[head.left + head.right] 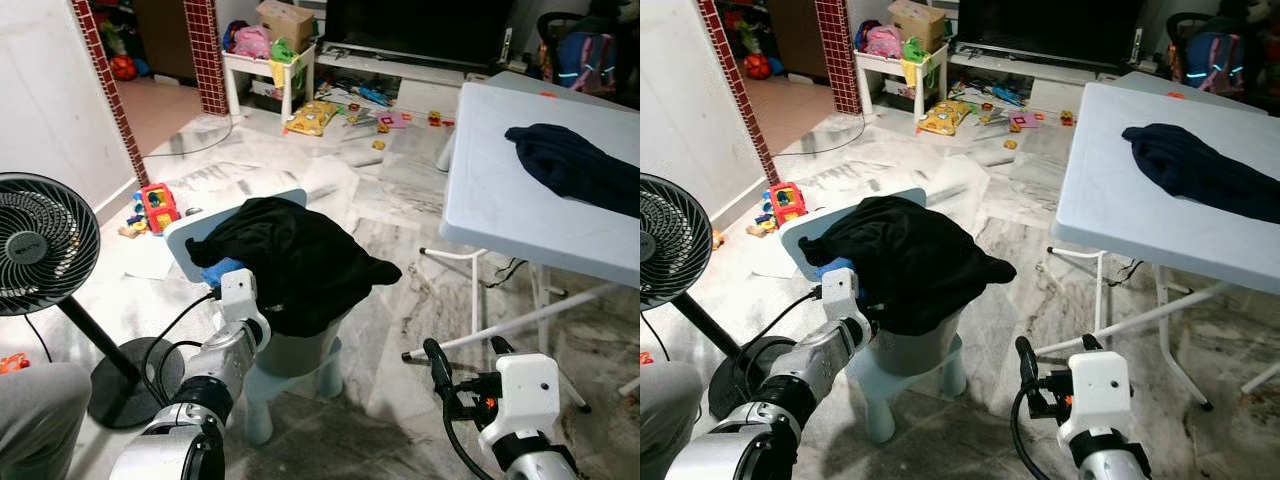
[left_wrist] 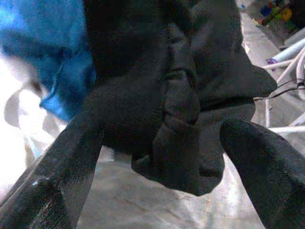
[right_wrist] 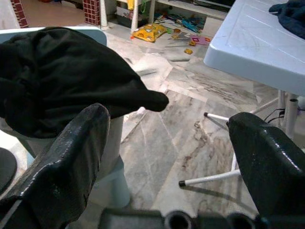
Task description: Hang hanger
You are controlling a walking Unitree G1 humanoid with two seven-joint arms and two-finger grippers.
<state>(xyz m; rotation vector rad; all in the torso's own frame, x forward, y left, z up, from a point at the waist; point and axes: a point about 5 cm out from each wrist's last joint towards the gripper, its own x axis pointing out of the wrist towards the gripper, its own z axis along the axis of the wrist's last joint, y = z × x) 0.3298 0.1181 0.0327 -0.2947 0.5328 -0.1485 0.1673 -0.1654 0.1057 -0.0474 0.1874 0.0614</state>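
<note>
L claw [image 2: 162,157] open at black garment [image 1: 295,255], R claw [image 3: 171,152] open

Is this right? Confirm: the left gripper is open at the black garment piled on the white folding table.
Not quite. The left gripper is open at the black garment, but that pile lies on the small blue chair, not the table, as the left eye view shows.
</note>
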